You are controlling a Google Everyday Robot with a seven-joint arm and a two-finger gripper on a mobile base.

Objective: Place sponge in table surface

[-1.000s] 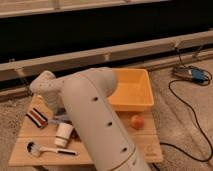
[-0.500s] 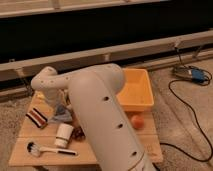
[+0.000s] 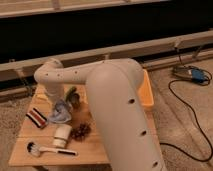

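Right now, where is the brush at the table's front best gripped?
Probably mid-handle, from straight above: the brush lies flat, its thin white handle clear on both sides. The gripper is farther back, holding up the blue cloth.

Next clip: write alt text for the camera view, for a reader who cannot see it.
A white robot arm reaches across a light wooden table surface, its gripper holding up a grey-blue cloth near the table's left side. Around it lie a striped item, a white cup, a pine cone and a brush; an orange tub sits behind the arm.
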